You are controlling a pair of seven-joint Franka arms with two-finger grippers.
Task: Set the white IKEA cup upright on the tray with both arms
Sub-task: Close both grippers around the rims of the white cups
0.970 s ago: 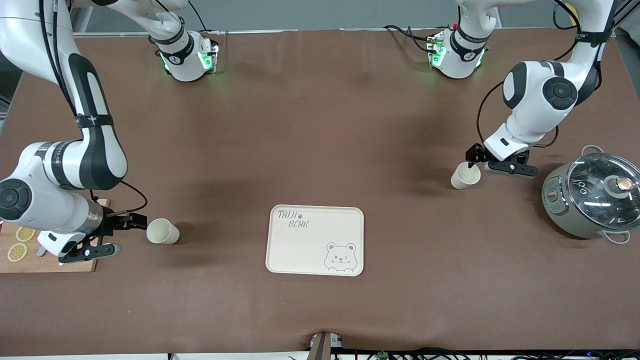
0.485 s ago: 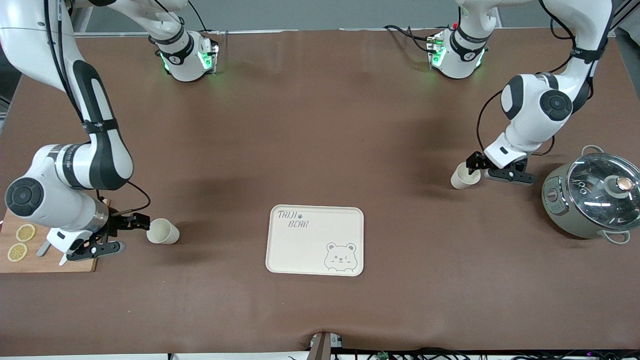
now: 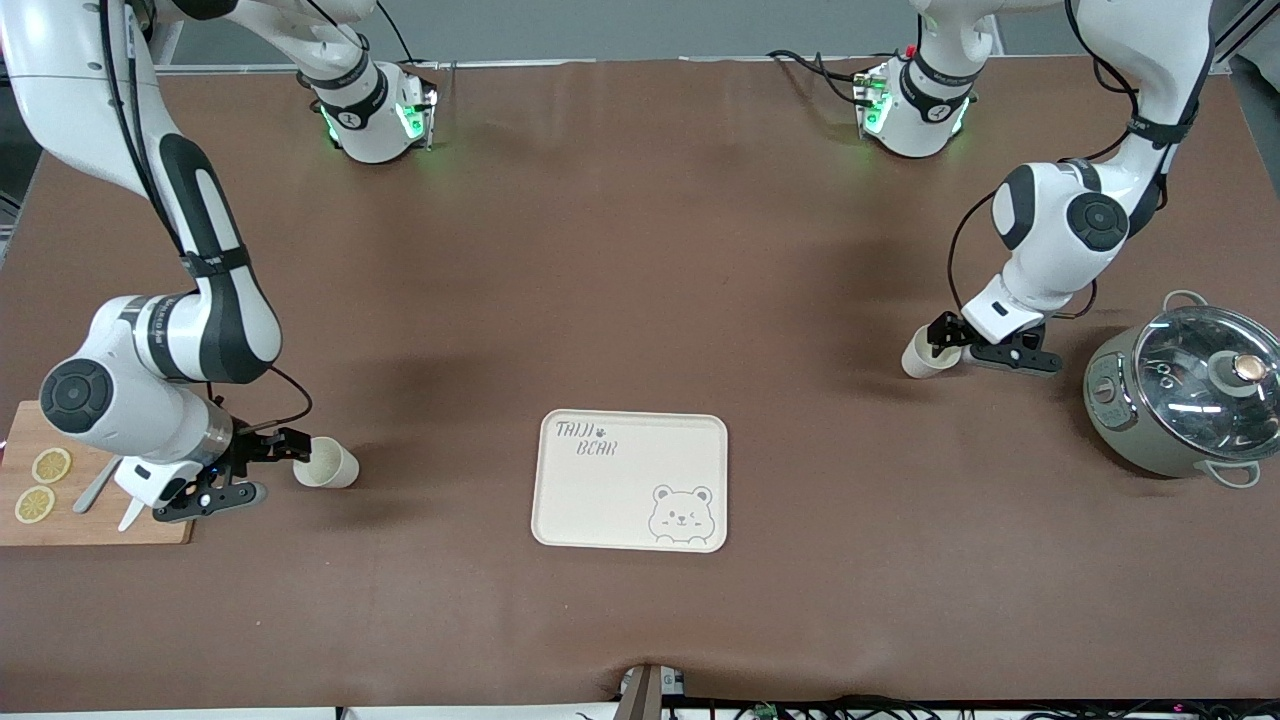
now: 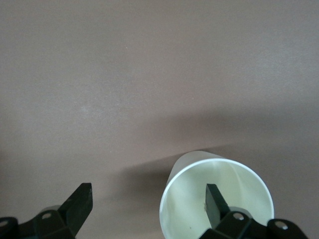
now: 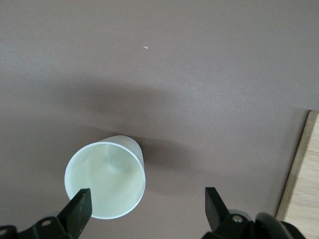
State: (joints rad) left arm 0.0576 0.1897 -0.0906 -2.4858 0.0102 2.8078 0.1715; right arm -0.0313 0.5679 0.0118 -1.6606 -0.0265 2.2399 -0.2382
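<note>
Two white cups lie on their sides on the brown table. One cup (image 3: 328, 464) lies toward the right arm's end, level with the cream bear tray (image 3: 610, 500). My right gripper (image 3: 272, 468) is open at its mouth, with one finger (image 5: 79, 209) in front of the rim of the cup (image 5: 105, 180). The other cup (image 3: 918, 356) lies toward the left arm's end, farther from the camera than the tray. My left gripper (image 3: 952, 346) is open there, with one finger (image 4: 215, 201) inside the cup (image 4: 199, 199) and the other outside. The tray carries nothing.
A grey pot with a glass lid (image 3: 1185, 390) stands at the left arm's end, beside the left gripper. A wooden cutting board (image 3: 90, 525) with lemon slices (image 3: 48, 466) and a knife (image 3: 98, 485) lies at the right arm's end, its edge (image 5: 298, 174) close to the right gripper.
The right gripper has moved toward its cup, up to the mouth. The left gripper has moved closer onto its cup. Both stayed open and the cups have not moved.
</note>
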